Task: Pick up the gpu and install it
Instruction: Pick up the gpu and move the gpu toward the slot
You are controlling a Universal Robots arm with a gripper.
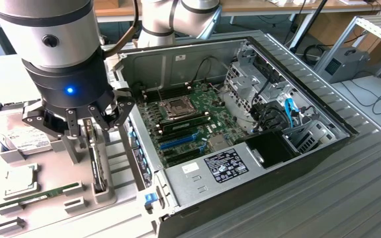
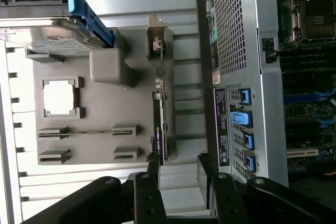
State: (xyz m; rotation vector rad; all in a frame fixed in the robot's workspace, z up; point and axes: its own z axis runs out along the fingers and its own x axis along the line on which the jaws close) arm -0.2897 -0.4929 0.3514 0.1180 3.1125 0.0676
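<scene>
Fingers (image 2: 153, 165) partly open, grasping nothing. The gripper (image 1: 95, 130) hangs at the exterior view's left middle, just above the gpu (image 1: 98, 166). The gpu stands on edge in a grey holder (image 2: 94, 108), lower left. An open case (image 1: 289, 168) sits just beside it, at centre.

A graphics card (image 1: 97, 163) stands upright on its long edge in a slot of a gray holder (image 2: 100, 108), outside the open computer case (image 1: 197, 198) and not yet installed. Seen edge-on, it reads as a thin dark strip, with its silver metal bracket (image 2: 156, 43) at one end. The card runs parallel to the case's nearest wall, close beside it but not touching.
</scene>
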